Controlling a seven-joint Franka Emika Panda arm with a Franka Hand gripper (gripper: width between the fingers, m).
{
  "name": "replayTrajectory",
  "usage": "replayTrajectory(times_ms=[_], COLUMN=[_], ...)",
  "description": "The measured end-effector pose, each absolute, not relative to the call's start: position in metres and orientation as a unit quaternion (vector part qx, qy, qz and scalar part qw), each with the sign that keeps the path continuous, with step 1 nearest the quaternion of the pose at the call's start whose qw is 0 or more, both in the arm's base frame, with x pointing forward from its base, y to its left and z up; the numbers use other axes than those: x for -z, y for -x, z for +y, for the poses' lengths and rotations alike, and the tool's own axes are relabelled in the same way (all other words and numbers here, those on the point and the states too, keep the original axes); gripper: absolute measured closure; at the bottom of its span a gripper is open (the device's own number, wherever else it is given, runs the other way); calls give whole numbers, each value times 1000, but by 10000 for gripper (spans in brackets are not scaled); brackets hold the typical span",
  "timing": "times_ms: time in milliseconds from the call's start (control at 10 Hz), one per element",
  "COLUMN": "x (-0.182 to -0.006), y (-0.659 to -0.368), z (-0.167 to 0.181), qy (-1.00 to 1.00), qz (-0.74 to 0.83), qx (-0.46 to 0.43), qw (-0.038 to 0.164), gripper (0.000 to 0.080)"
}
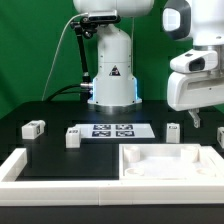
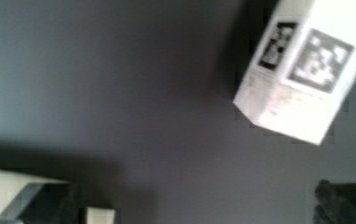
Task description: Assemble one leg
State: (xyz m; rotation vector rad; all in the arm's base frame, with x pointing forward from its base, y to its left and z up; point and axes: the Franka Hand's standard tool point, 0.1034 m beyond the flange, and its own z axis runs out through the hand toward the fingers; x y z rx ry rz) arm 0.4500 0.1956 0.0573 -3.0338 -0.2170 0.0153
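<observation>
Several small white legs with tags lie on the black table: one at the exterior view's left (image 1: 33, 128), one beside the marker board (image 1: 72, 136), one right of it (image 1: 172, 131) and one at the right edge (image 1: 221, 135). My gripper (image 1: 196, 119) hangs above the table between the two right legs. In the wrist view a tagged leg (image 2: 299, 70) lies tilted on the table, well ahead of my gripper (image 2: 193, 205). The dark fingertips (image 2: 347, 200) stand wide apart with only bare table between them. The gripper is open and empty.
The large white square panel (image 1: 170, 160) with a raised rim lies at the front right. A white L-shaped frame (image 1: 25, 165) runs along the front left. The marker board (image 1: 112, 130) lies in front of the robot base (image 1: 112, 70).
</observation>
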Motion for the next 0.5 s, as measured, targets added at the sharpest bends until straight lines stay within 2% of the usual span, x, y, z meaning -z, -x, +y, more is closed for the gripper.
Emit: replayTrajectory(times_ms=[300, 500], x=[-57, -54], y=[-443, -439], z=[208, 213], qy=[995, 993], qz=[79, 100], qx=[-19, -29], qw=[57, 58], gripper=[150, 150])
